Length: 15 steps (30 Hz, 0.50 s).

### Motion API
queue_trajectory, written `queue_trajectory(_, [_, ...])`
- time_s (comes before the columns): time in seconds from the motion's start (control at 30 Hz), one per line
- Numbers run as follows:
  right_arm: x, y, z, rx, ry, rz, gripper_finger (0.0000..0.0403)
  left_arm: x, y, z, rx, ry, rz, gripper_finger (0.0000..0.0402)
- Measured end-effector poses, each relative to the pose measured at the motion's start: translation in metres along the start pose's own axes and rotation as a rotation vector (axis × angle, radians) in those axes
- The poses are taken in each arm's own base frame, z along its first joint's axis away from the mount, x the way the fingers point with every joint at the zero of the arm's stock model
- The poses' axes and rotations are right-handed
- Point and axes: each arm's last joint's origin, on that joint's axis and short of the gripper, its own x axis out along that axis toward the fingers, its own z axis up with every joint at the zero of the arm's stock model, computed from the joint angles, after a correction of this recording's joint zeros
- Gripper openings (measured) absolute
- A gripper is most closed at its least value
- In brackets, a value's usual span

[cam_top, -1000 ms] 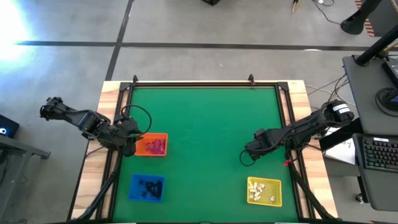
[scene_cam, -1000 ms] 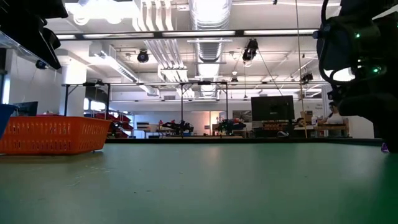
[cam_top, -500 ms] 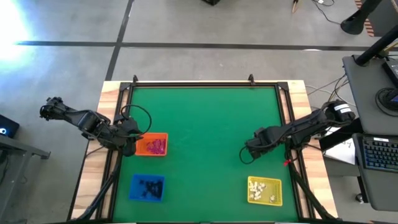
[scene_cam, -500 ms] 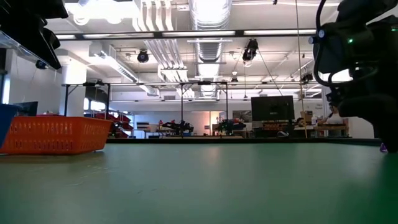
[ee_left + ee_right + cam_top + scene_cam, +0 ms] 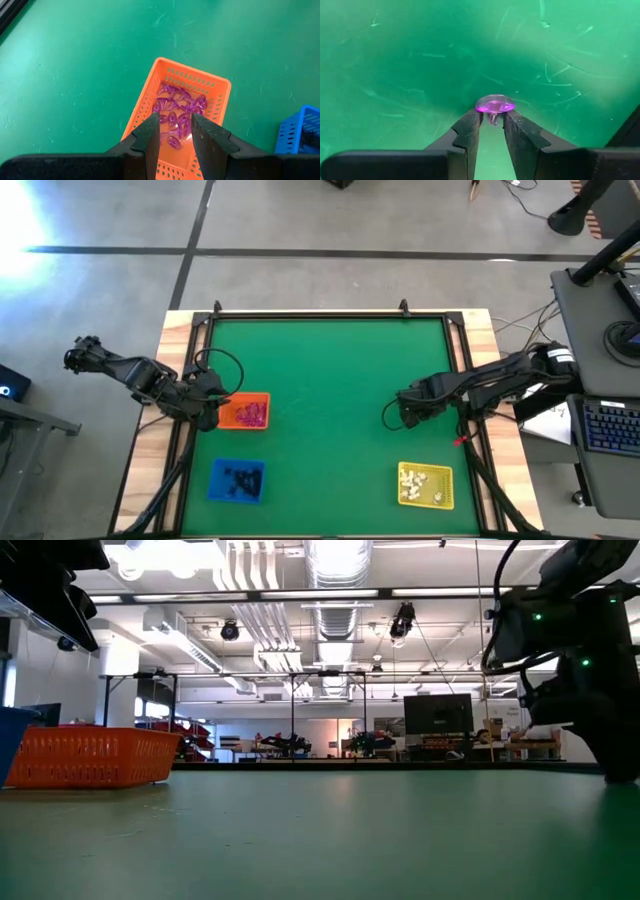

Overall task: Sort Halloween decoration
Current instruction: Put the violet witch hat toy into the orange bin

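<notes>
Right gripper fingers sit part open around a glossy, domed purple trinket on scuffed green felt; left gripper fingers released.

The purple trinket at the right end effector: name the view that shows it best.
The right wrist view: the purple trinket sits large between the right end effector's fingertips, on the green mat. The high and low views show the arm but not the trinket; the left wrist view looks elsewhere.

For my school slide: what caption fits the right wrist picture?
Right gripper about to pinch a tiny purple trinket between its fingertips, on the green table.
</notes>
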Motion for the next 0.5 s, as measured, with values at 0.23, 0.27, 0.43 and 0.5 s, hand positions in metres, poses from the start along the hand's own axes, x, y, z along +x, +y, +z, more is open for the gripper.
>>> queue_trajectory(0.23, [0.009,-0.008,0.006,0.074,0.065,0.011,0.0082,0.0,0.0,0.0,0.0,0.0,0.0,0.0094])
queue_trajectory(0.27, [0.01,-0.009,0.006,0.09,0.069,0.011,0.0077,0.0,0.0,0.0,0.0,0.0,0.0,0.0094])
queue_trajectory(0.43, [0.011,-0.011,0.009,0.118,0.079,0.022,0.0025,0.0,0.0,0.0,0.0,-0.006,0.007,0.0094])
queue_trajectory(0.5, [0.011,-0.011,0.009,0.12,0.081,0.021,0.0014,0.0,0.0,0.0,0.0,-0.007,0.009,0.0094])
